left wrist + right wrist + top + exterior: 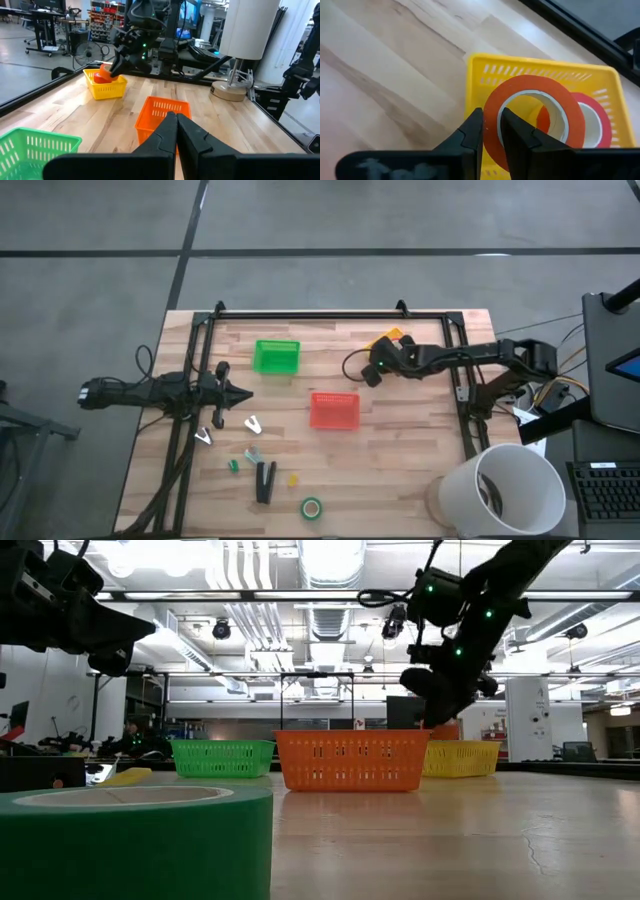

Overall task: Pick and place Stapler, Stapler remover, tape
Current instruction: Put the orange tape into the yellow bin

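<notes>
My right gripper (372, 372) is over the table's far right part, shut on an orange tape roll (535, 90) above the yellow basket (480, 75). A red tape roll (596, 125) lies inside that basket. The black stapler (264, 480) lies flat near the table's near edge. A green tape roll (312, 507) lies flat beside it and fills the low view's foreground (130, 840). My left gripper (236, 392) hangs shut over the table's left part and touches nothing. I cannot tell which small piece is the staple remover. My right gripper pinches the orange roll's ring wall (491, 134), apparently with one finger outside the ring and one in its hole. The roll stands on edge, lifted clear, over the yellow basket's near rim (102, 76).
A green basket (277, 357) and an orange-red basket (334, 410) stand mid-table. Two silvery pieces (252, 424) (204, 437), a tiny green piece (233, 465) and a tiny yellow piece (293, 479) lie near the stapler. A white lamp (505, 485) stands at the near right corner.
</notes>
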